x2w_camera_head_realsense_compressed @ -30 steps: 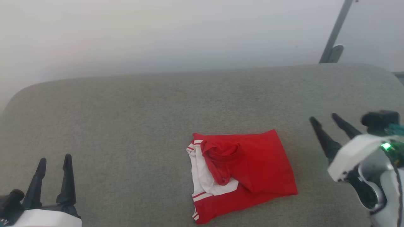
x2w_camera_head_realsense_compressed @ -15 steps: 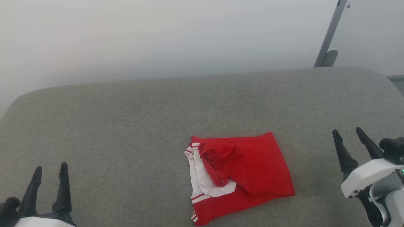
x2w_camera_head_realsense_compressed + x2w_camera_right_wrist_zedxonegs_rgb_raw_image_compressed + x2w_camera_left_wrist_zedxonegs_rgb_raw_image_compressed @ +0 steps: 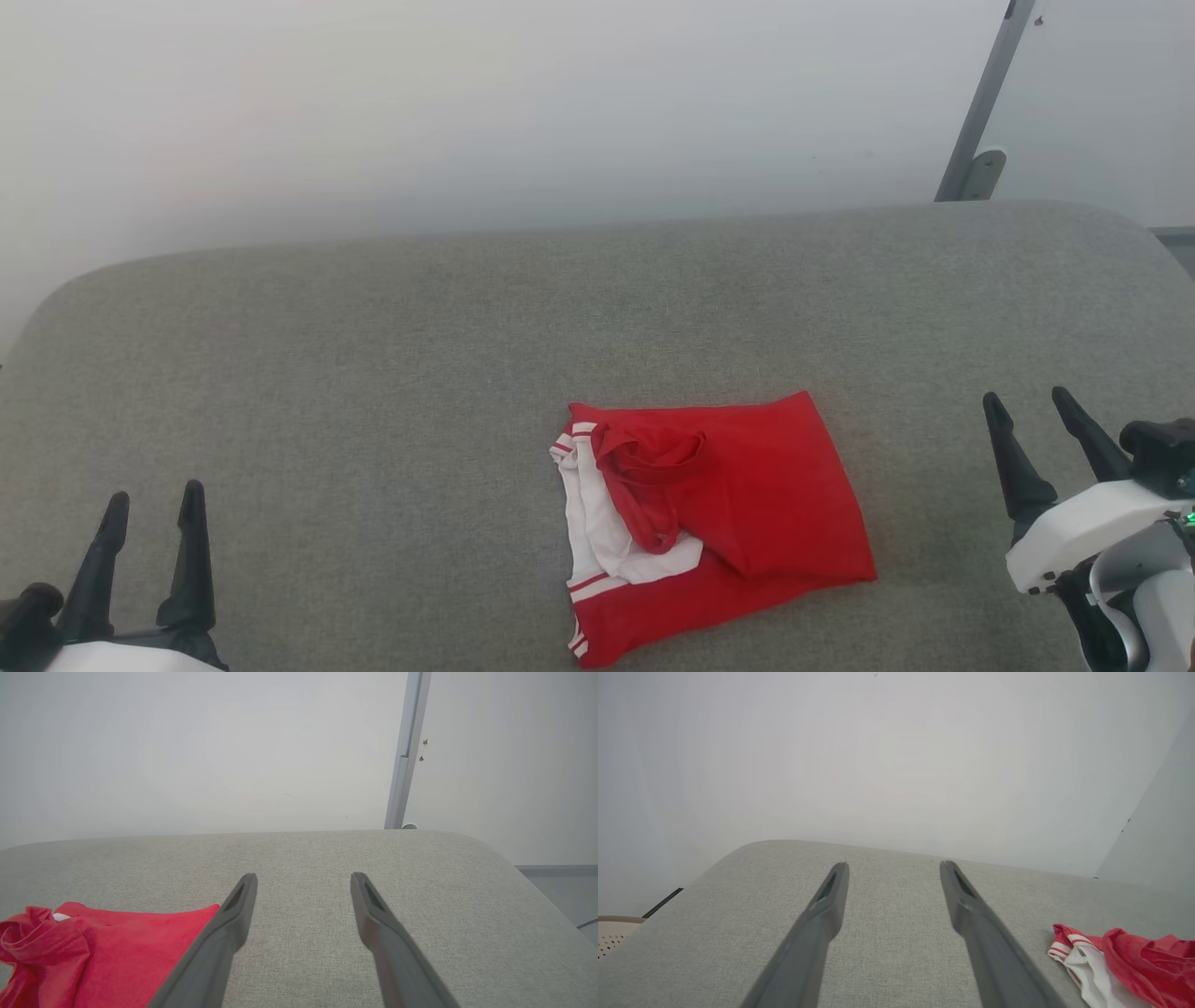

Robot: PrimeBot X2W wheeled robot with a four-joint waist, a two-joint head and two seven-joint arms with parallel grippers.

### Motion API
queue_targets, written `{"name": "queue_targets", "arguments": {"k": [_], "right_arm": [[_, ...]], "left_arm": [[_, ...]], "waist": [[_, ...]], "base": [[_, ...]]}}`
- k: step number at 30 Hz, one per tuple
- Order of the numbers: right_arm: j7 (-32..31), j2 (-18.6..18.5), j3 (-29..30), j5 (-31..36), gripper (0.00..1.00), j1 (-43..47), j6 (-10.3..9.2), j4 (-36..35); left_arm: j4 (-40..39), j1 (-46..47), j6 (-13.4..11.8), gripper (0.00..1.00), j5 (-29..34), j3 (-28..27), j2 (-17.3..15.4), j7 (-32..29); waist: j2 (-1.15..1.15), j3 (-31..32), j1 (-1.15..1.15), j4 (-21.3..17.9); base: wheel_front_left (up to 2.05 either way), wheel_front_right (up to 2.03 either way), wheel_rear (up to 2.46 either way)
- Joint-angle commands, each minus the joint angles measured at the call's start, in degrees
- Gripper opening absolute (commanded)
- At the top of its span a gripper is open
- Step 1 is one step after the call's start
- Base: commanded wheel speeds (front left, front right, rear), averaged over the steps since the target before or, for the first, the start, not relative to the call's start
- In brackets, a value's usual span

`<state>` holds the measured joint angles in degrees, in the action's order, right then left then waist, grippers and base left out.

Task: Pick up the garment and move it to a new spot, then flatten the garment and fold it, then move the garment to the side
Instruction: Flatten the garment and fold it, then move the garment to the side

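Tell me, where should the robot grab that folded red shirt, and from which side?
Probably pinch the garment at its right-hand edge, coming from the right with the right gripper, whose open fingers are nearest. That edge lies flat on the grey cushion; the left side is loose white sleeve and bunched collar.

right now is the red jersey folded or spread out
Folded: the jersey lies as a compact packet on the grey cushion, red layers lapped over its white sleeves.

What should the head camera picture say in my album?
Folded red shirt on grey cushion; left gripper, right gripper alongside, jaws open.
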<state>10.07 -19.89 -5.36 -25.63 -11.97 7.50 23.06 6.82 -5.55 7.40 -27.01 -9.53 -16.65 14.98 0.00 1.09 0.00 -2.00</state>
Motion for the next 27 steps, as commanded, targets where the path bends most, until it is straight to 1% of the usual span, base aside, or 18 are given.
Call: {"name": "queue_targets", "arguments": {"k": [1, 12, 16, 19, 22, 27], "right_arm": [[0.2, 0.0, -0.1, 0.2, 1.00, 0.1, -0.03, 0.2], [0.2, 0.0, -0.3, 0.3, 1.00, 0.4, -0.03, 0.3], [-1.4, 0.4, -1.2, -0.5, 1.00, 0.7, -0.03, 0.3], [-4.0, 0.5, -3.2, -1.8, 1.00, 0.7, -0.03, 0.1], [-8.0, 0.9, -5.9, -2.8, 1.00, 0.7, -0.03, -0.3], [-16.4, 0.3, -8.5, -5.2, 1.00, 0.0, -0.03, -0.1]], "left_arm": [[-0.2, -0.4, 0.1, 1.00, 0.0, 0.1, -0.1, 0.3], [0.2, -0.2, 0.1, 1.00, -0.2, 0.6, -0.1, 0.3], [0.2, 0.0, 0.1, 1.00, -0.4, 0.8, -0.3, 0.3], [0.3, 0.1, 0.1, 1.00, -0.5, 1.1, -0.5, 0.3], [0.2, -0.1, 0.1, 1.00, -0.6, 1.6, -0.6, 0.3], [0.2, 0.3, 0.1, 1.00, -0.8, 2.6, -0.5, 0.3]], "waist": [[0.00, 0.0, 0.00, 0.0], [0.00, -0.1, 0.00, 0.7], [0.00, -0.2, 0.00, 1.4], [0.00, -0.4, 0.00, 2.3], [0.00, -0.7, 0.00, 3.4], [0.00, -2.0, 0.00, 5.4]], "base": [[0.00, 0.00, 0.00], [0.00, 0.00, 0.00], [0.00, 0.00, 0.00], [0.00, 0.00, 0.00], [0.00, 0.00, 0.00], [0.00, 0.00, 0.00]]}}
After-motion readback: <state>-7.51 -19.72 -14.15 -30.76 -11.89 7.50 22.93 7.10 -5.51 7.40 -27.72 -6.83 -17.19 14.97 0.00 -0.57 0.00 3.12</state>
